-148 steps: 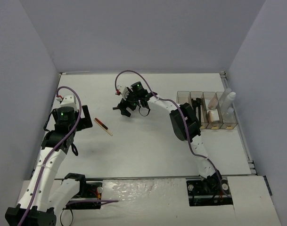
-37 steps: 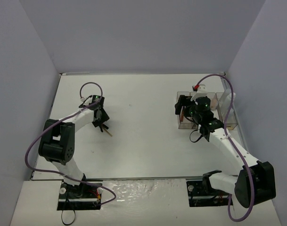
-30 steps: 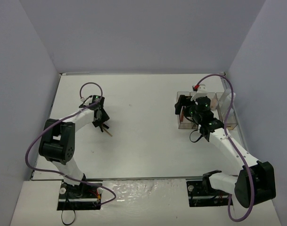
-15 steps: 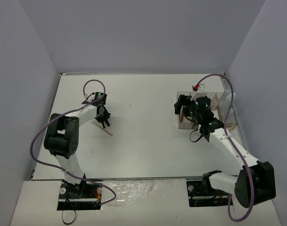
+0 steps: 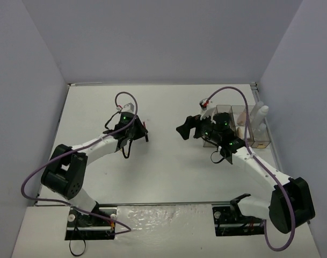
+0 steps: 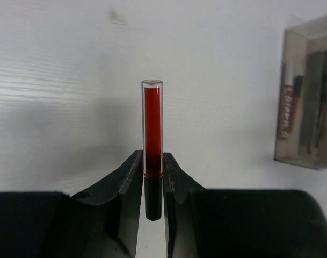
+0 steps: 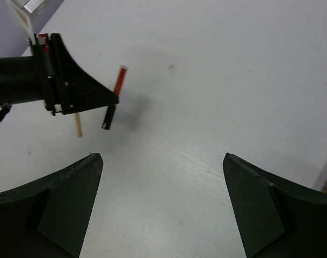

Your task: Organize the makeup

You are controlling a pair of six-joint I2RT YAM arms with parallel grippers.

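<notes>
Left wrist: red tube pinched between the left jaws, sticking forward; right jaws spread wide

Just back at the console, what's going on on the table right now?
The left gripper is shut on a red tube, gripping it near its black end, apparently lifted off the table. The right gripper is open and empty, facing the left one across the middle of the table. The clear organizer sits at the right side, with a white-capped bottle and other items already inside.
</notes>
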